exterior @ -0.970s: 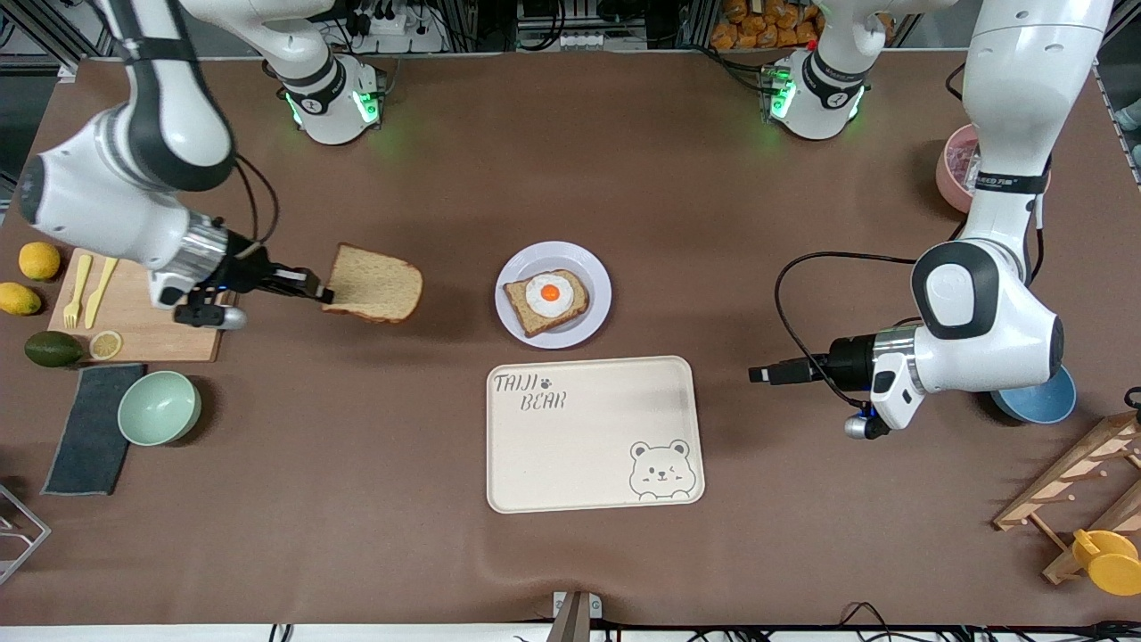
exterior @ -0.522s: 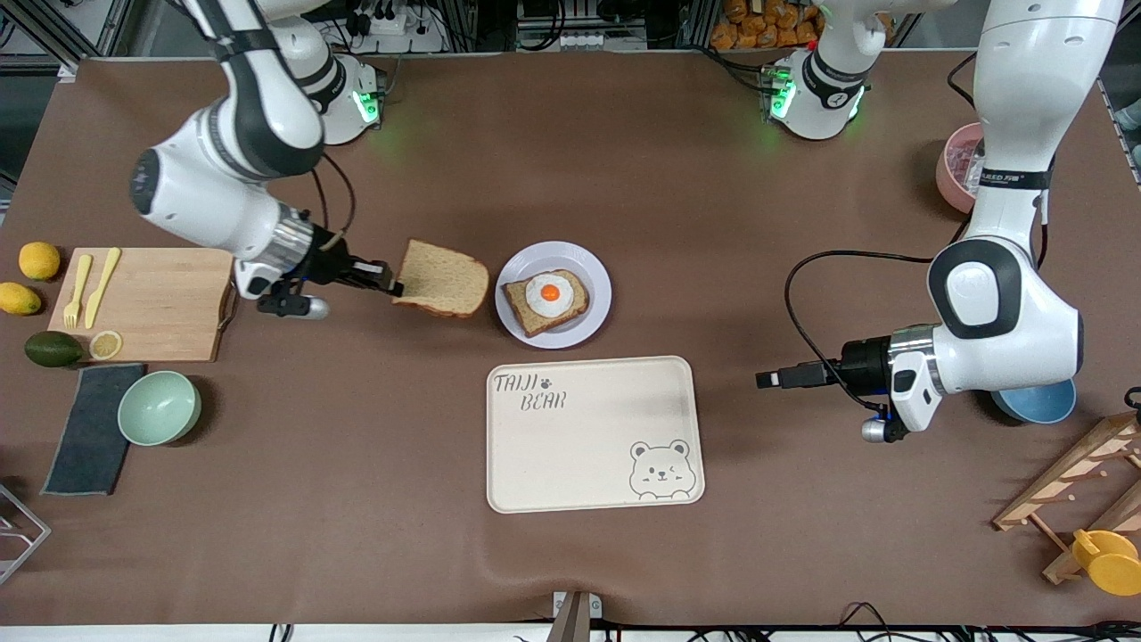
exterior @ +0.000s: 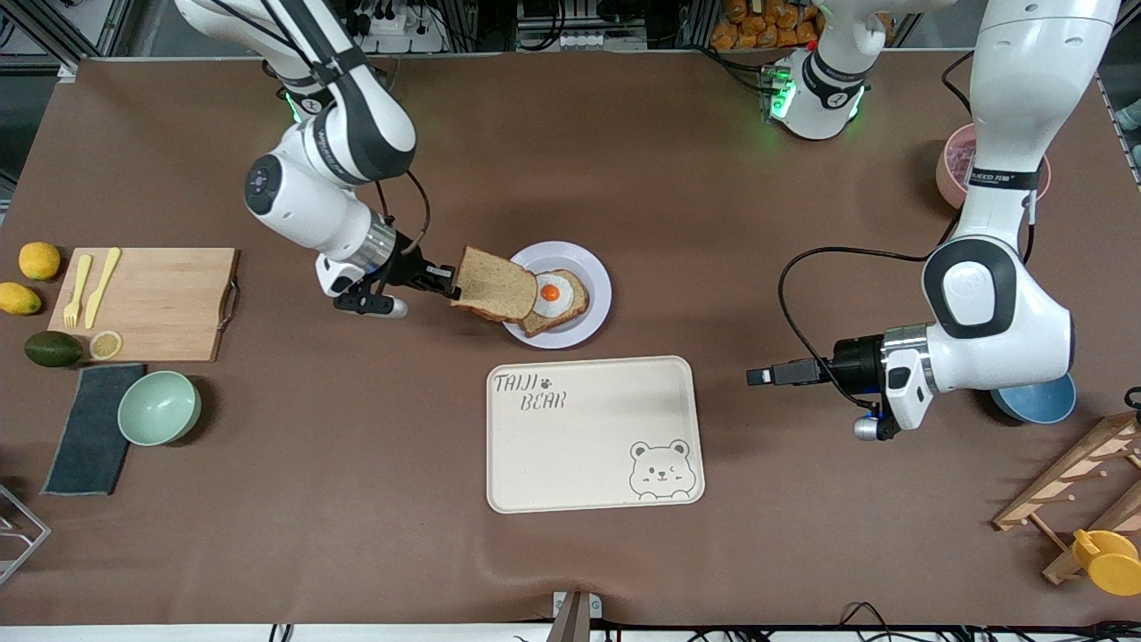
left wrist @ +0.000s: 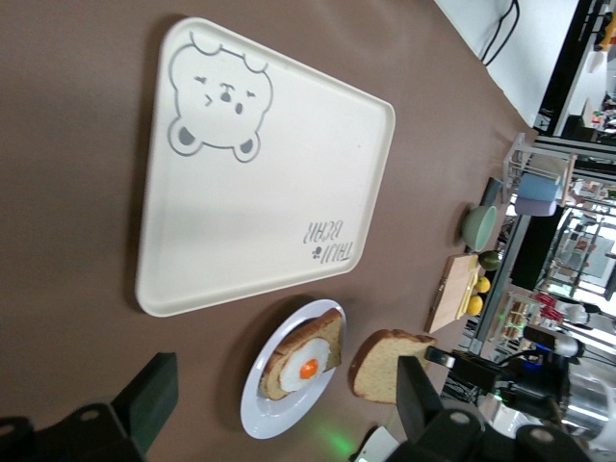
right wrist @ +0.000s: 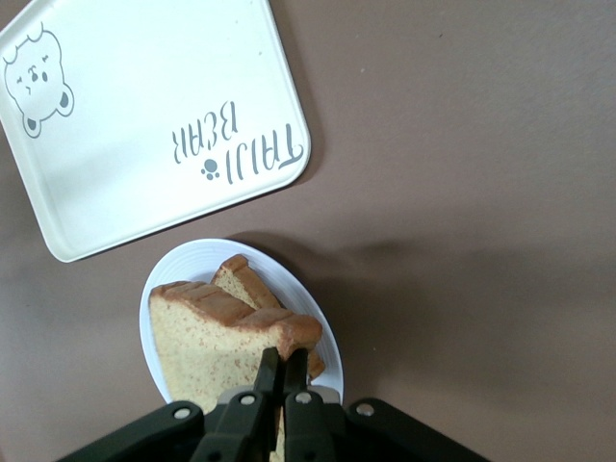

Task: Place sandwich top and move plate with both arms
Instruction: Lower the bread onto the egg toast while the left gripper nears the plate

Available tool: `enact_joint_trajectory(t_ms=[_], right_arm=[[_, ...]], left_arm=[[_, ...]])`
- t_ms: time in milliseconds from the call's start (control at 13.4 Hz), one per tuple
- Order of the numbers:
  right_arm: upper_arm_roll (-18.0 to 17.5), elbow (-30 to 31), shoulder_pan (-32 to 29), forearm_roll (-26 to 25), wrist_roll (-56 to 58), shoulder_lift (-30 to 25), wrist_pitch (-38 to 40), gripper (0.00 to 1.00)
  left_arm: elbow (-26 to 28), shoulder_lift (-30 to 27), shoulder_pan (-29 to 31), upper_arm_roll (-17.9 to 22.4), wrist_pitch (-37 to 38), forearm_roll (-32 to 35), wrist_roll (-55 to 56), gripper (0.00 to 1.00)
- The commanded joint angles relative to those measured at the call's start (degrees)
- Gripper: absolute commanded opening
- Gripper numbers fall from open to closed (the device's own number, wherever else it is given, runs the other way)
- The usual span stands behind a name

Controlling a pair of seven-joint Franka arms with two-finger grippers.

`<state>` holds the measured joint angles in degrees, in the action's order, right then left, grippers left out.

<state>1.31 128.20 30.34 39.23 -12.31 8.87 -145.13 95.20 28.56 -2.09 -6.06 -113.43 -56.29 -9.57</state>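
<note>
The sandwich top, a plain brown slice, hangs tilted over the rim of the plate at the side toward the right arm's end. My right gripper is shut on its crust. In the right wrist view the fingers pinch the slice above the plate. The egg-topped slice lies on the plate, partly covered by the held slice. My left gripper waits open high over bare table, toward the left arm's end from the tray. Its fingers stand wide apart with nothing between them.
The cream bear tray lies nearer the camera than the plate. A cutting board with cutlery, fruit, a green bowl and a dark cloth sit at the right arm's end. A pink bowl, blue bowl and wooden rack are at the left arm's end.
My right arm has carried the sandwich top from beside the cutting board across to the plate's rim. The left arm has only shifted slightly.
</note>
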Motion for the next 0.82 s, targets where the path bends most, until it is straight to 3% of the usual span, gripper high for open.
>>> enact_joint_trajectory(t_ms=[0,522,746], right_arm=[[0.6,-0.2,2.2,1.0,-1.3,1.2,-2.3,0.0],[0.6,-0.2,8.1,1.2,-6.8,5.6,-10.9,0.0],[0.6,-0.3,9.7,2.2,-7.5,7.0,-13.0,0.0]], left_arm=[[1.8,-1.1,-0.4,-0.6,-1.3,-3.6,-2.4,1.0],[2.4,0.9,-6.1,-1.1,-9.8,-9.9,-4.5,1.0],[2.4,3.0,-9.5,-1.7,-14.1,-17.4,-10.0,1.0]])
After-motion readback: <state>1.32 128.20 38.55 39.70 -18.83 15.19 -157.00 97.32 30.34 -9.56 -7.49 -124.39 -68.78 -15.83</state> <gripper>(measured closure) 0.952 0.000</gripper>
